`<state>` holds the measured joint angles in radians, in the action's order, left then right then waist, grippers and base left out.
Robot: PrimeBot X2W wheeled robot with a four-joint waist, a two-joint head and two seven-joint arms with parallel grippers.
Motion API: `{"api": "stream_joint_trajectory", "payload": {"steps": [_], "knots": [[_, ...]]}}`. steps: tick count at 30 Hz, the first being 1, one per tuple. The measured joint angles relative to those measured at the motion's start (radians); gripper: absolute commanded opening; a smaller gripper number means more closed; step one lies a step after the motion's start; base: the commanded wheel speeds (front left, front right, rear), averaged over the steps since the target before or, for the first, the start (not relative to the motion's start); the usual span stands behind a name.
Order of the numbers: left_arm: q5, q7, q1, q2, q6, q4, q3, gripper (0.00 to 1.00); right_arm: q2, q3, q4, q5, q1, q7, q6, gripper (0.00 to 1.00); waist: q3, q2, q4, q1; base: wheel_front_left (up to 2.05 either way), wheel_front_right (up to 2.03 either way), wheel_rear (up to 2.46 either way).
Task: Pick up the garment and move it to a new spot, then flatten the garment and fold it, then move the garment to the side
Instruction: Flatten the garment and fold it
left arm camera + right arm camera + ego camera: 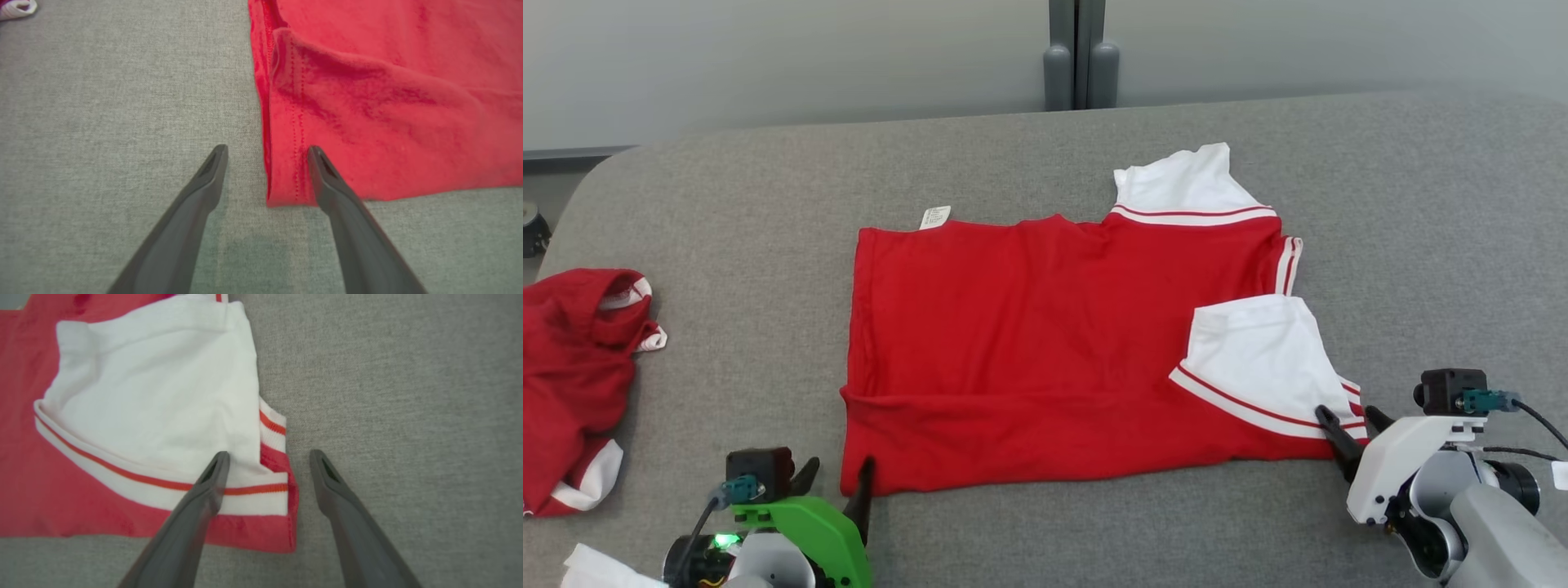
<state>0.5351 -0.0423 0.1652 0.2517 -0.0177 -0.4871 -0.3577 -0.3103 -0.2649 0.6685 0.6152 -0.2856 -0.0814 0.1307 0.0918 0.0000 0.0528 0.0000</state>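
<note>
A red garment [1029, 351] with white sleeves lies partly folded and flat on the grey surface [1045, 147]; a white sleeve [1258, 359] is folded over its near right part. My left gripper [837, 478] is open at the garment's near left corner [286, 188], one finger over the cloth and one over bare surface. At the near right corner [282, 522] my right gripper [1347, 423] stands open the same way, its left finger over the white sleeve [155, 400]. Neither holds anything.
A second red and white garment [576, 384] lies crumpled at the surface's left edge. A white label [934, 217] sticks out at the garment's far hem. A grey wall and post [1081, 57] stand behind the surface. Bare grey surface lies right of the garment.
</note>
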Motion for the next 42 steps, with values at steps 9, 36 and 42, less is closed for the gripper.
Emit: {"api": "stream_joint_trajectory", "payload": {"steps": [9, 36, 42], "knots": [[0.028, -0.085, 0.053, -0.023, -0.035, -0.094, -0.033, 0.81, -0.015, -0.067, 0.018, 0.049, -0.038, -0.049, 0.0, 0.87, 0.021, 0.0, -0.006, 0.0, 0.0, 0.0, 0.0], [0.093, -0.336, -0.134, 0.109, 0.054, 0.256, -0.029, 0.0, -0.158, -0.039, -0.272, 0.218, 0.147, -0.182, 0.001, 0.0, -0.037, 0.0, -0.014, 0.0, 0.0, 0.0, 0.0], [0.124, -0.406, -0.21, 0.128, 0.091, 0.358, -0.027, 0.0, -0.142, 0.061, -0.342, 0.196, 0.237, -0.281, 0.001, 0.0, -0.03, 0.0, -0.023, 0.0, 0.0, 0.0, 0.0]]}}
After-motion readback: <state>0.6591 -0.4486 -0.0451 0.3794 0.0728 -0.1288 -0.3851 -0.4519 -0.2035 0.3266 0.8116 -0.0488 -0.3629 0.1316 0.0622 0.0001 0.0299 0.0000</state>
